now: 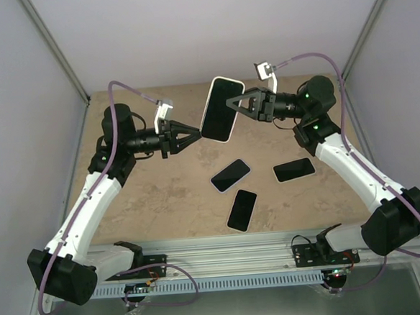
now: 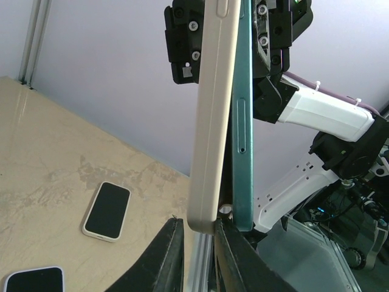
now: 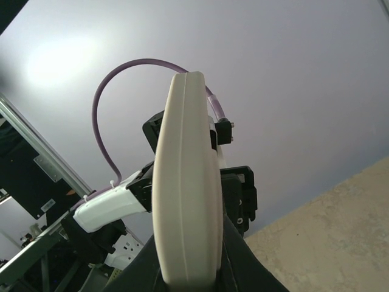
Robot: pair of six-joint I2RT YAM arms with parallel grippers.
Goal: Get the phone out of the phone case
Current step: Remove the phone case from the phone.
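Pale grey walls (image 1: 187, 29) stood around a tan, marbled surface (image 1: 163, 204). Above it, in the air between my two arms, hung the phone case (image 2: 209, 121), cream-coloured and nearly upright. The teal-edged phone (image 2: 240, 152) was against it, its lower end sprung slightly out of the case. My left jaws were clamped on the case's lower corner. My right jaws gripped the upper end, pinching case and phone together from both faces. Below, flat on the surface, lay a loose phone (image 1: 231, 175) at the middle, a second phone (image 1: 242, 210) just nearer my bases, and a third phone (image 1: 294, 170) by my right arm (image 1: 355, 169).
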